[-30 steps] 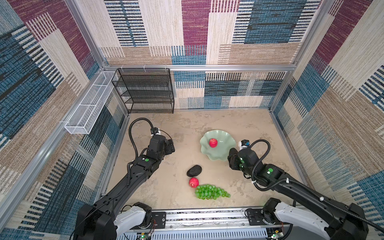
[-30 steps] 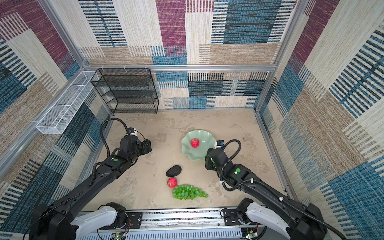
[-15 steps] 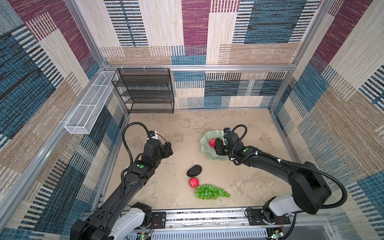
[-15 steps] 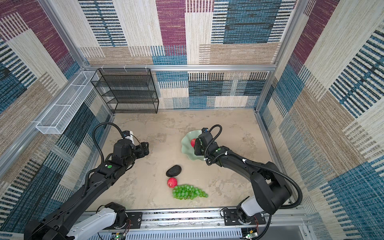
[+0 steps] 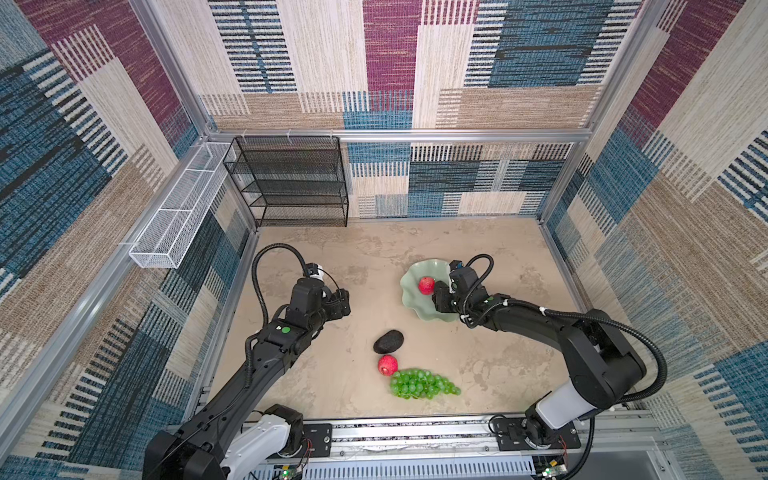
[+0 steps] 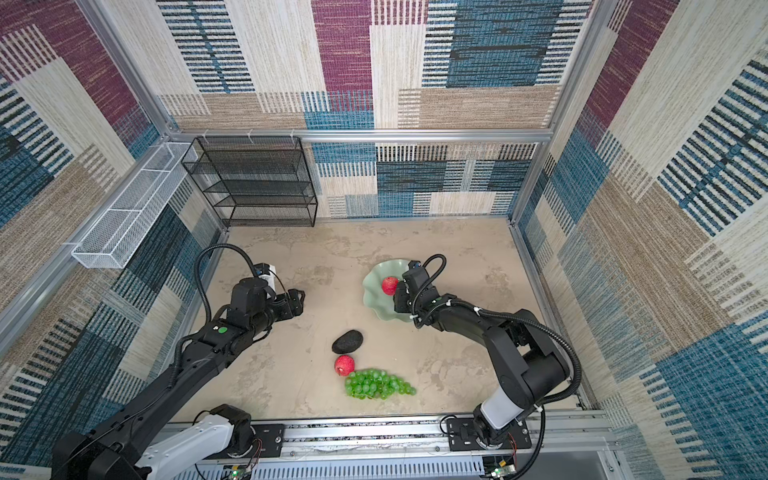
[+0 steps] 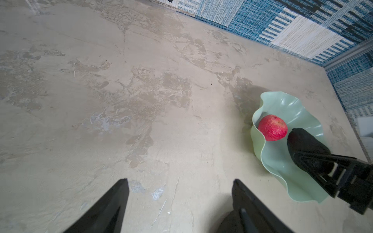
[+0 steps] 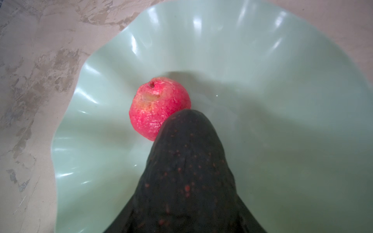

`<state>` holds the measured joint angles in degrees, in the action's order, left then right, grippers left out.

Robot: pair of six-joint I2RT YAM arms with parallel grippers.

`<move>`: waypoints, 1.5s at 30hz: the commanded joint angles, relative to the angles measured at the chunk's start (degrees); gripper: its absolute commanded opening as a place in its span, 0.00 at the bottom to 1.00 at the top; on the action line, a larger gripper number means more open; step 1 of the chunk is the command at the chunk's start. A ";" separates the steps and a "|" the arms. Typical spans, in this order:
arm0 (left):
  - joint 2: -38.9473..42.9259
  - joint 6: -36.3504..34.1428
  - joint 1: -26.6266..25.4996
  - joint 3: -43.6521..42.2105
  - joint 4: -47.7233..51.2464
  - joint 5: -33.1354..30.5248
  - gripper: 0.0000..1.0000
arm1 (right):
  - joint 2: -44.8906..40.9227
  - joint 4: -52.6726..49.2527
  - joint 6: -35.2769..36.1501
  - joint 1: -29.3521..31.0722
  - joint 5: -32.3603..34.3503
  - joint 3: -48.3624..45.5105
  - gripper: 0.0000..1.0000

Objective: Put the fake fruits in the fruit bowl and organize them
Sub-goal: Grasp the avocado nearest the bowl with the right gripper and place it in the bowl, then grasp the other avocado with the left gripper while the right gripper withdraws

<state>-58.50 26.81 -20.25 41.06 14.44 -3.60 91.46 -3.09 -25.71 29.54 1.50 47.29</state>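
The mint-green fruit bowl (image 5: 417, 312) (image 8: 262, 60) stands right of centre with one red apple (image 5: 426, 285) (image 8: 159, 107) in it. My right gripper (image 5: 441, 296) hovers over the bowl, shut on a dark avocado (image 8: 187, 161) (image 7: 302, 145) whose tip is right next to that apple. On the table in front lie a second avocado (image 5: 388, 340), a second red apple (image 5: 387, 365) and the green grapes (image 5: 422, 384). My left gripper (image 5: 343, 301) (image 7: 179, 181) is open over bare table to the left, holding nothing.
A black wire shelf (image 5: 291, 183) stands at the back left. A white wire basket (image 5: 178, 212) hangs on the left wall. Patterned walls close in three sides, and a metal rail (image 5: 415, 436) runs along the front edge.
My right gripper has swung from the bowl's near right rim to over the bowl beside the apple, carrying the avocado. The left arm has shifted only slightly.
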 commanded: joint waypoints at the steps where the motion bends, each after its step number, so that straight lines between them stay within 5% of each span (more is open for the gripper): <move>1: -0.63 -1.60 0.04 0.88 -0.15 3.34 0.84 | 1.36 3.71 0.46 -0.36 -1.23 0.16 0.47; 7: -2.01 -1.48 0.09 1.56 0.27 5.10 0.83 | 3.96 4.17 0.58 -0.51 -2.15 1.57 0.53; 14: -2.62 -2.41 0.06 2.30 0.31 8.15 0.83 | 3.78 3.27 1.05 -0.53 -2.24 2.75 0.72; 25: -8.35 -5.74 -1.76 3.85 1.20 22.83 0.79 | -5.83 -0.22 2.97 -0.58 0.25 5.36 0.90; 29: -11.04 -7.93 -7.39 4.57 3.64 20.34 0.79 | -11.86 1.39 4.91 -0.60 0.30 4.01 1.00; 45: -22.69 -12.09 -21.31 8.01 9.42 9.89 0.83 | -19.13 6.31 3.68 -1.33 -1.37 -2.84 1.00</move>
<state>-79.72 18.02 -40.62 48.18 23.22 8.93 72.62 0.58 -21.43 28.18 0.47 44.84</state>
